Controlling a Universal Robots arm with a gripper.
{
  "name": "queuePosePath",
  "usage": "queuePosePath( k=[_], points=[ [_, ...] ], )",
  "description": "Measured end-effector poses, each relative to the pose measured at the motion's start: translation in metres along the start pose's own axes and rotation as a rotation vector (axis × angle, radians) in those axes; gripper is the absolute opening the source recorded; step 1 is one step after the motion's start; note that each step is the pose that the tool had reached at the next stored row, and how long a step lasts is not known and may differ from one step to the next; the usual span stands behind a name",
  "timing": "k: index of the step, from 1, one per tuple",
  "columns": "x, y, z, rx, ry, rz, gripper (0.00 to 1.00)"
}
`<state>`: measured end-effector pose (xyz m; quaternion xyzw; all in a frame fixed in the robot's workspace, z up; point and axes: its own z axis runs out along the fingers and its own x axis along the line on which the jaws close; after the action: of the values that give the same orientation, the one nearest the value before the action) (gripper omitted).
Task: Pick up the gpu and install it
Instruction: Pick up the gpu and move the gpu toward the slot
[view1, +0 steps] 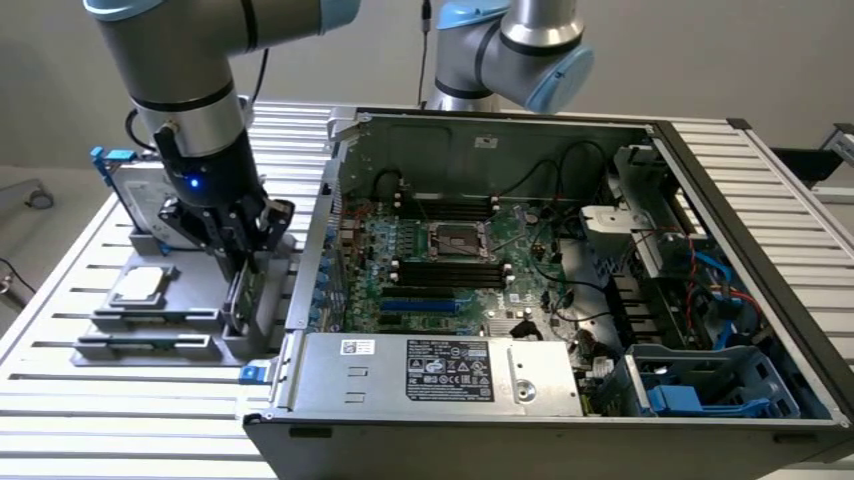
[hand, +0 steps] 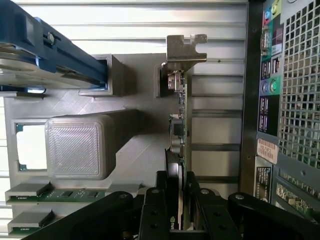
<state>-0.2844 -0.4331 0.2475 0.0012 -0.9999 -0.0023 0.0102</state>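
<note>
The gpu (hand: 182, 125) stands on edge in a slot of the grey holder (hand: 135, 150), its silver end bracket (hand: 186, 47) at the far end and its green board edge beside a black cover. My gripper (hand: 177, 200) straddles the card from above, and its black fingers (hand: 162, 200) press against both faces, shut on it. In the exterior view my gripper (view1: 238, 262) hangs straight down over the gpu (view1: 244, 300) at the holder's right side, just outside the computer case's left wall.
The open computer case (view1: 747, 200) lies at the exterior view's right, with the motherboard (view1: 454, 250) and a blue slot (view1: 416, 300) inside. The grey holder (view1: 107, 330) also carries a hard drive in a blue frame (view1: 134, 195), a processor (view1: 143, 285) and memory sticks (view1: 147, 345). A second arm (view1: 514, 50) stands behind the case.
</note>
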Motion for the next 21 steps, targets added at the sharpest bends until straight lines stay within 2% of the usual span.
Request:
queuePosePath(
  k=[4, 11, 15, 21],
  points=[
    [0.000, 0.0002, -0.0041, -0.0148, -0.0030, 0.000, 0.26],
    [0.001, 0.0003, -0.0167, -0.0322, -0.0051, 0.000, 0.26],
    [0.001, 0.0004, -0.0282, -0.0352, -0.0059, 0.000, 0.26],
    [0.001, 0.0005, -0.0491, -0.0367, -0.0066, -0.001, 0.26]
  ],
)
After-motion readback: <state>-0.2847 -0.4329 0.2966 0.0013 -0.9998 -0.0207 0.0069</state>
